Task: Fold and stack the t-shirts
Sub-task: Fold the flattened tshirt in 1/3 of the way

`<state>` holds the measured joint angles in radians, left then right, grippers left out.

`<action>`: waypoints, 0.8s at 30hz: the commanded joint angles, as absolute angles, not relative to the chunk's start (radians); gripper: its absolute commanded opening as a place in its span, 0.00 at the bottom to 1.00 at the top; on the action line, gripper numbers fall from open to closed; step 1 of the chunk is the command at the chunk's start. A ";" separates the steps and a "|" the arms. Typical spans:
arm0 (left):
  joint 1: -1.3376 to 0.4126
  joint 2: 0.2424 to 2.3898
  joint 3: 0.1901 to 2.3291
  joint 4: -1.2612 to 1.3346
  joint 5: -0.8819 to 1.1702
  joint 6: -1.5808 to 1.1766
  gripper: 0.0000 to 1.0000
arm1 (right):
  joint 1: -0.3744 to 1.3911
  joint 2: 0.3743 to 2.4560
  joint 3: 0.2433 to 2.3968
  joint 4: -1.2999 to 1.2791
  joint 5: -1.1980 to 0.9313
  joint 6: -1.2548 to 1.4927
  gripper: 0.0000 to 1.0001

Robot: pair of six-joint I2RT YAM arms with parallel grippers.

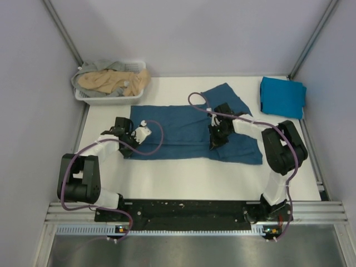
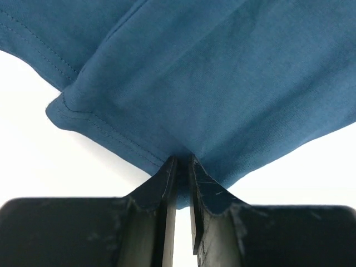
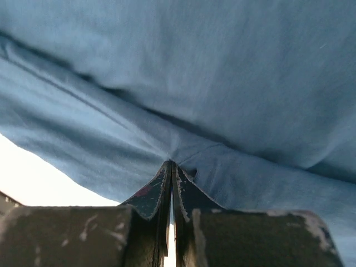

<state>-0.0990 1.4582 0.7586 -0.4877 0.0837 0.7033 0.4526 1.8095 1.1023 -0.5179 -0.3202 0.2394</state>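
Status: mid-fold on the dark teal shirt [image 1: 183, 125].

- Shirt lies spread on the counter [image 1: 183, 181], between the two arms. Long axis runs left to right in the top view; one sleeve flares out toward the far right.
- Left gripper [image 2: 181, 162]: jaws narrowed to a slit, pinching the stitched hem at the shirt's left end, just beside a corner. From the pinch, the cloth fans out away from the gripper.
- Right gripper [image 3: 171, 164]: jaws nearly together, clamped on a raised ridge of the same shirt. In the top view it sits well inside the cloth, right of centre, not at an edge.
- Cyan shirt [image 1: 282, 95]: already folded, at the far right of the counter, well apart from the work.
- Basket [image 1: 92, 99]: far left; holds a tan shirt [image 1: 108, 80] and a grey shirt [image 1: 105, 65], both crumpled.

Key relation: both pinch points sit along the shirt's near half, spaced along its long axis, with most of the cloth lying beyond them.

Judgement: the next move probably needs both arms to travel together, crosswise to that axis. The left arm controls the free end. The right grip is mid-cloth, so slack to its right may drag or bunch.
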 commanded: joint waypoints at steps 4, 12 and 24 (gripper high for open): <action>-0.092 1.437 0.657 -0.439 -0.024 0.753 0.19 | 0.437 1.902 1.262 -0.482 -0.085 0.288 0.00; -0.092 1.344 0.744 -0.540 0.033 0.791 0.33 | 0.442 1.703 1.223 -0.520 -0.275 0.221 0.01; -0.103 1.269 0.753 -0.697 0.235 1.015 0.56 | -0.076 1.198 0.763 -0.512 -0.049 0.443 0.61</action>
